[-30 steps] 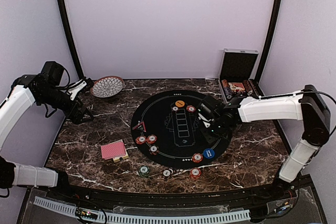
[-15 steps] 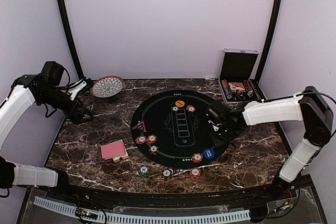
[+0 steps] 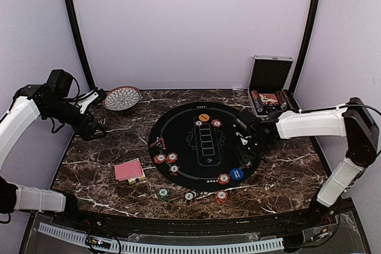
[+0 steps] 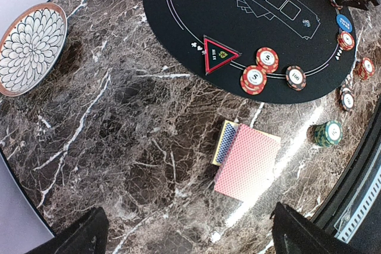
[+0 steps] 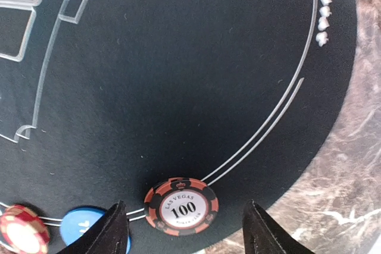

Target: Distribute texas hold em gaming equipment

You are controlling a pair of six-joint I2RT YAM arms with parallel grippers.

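My right gripper (image 3: 245, 144) (image 5: 184, 237) is open and empty, hovering just above a black-and-red "100" chip (image 5: 181, 206) that lies on the right edge of the black round mat (image 3: 205, 171), also seen from the top (image 3: 246, 163). A blue chip (image 3: 236, 174) (image 5: 83, 225) and a red chip (image 3: 224, 178) lie next to it. A red-backed card deck (image 3: 129, 171) (image 4: 247, 165) lies on the marble left of the mat. More chips sit on the mat's left edge (image 3: 165, 159) (image 4: 259, 69), and a green chip (image 3: 162, 193) lies near the front. My left gripper (image 3: 94, 130) (image 4: 187, 242) is open and empty, high at the far left.
A patterned bowl (image 3: 121, 97) (image 4: 30, 49) stands at the back left. An open silver case (image 3: 271, 84) holding chips stands at the back right. A red triangle marker (image 4: 218, 56) lies on the mat's left edge. Orange and red chips (image 3: 204, 118) lie at the mat's far side.
My right gripper has moved only slightly, staying near the mat's right edge. The black-and-red chip now shows uncovered on the mat's edge. The left arm has not moved.
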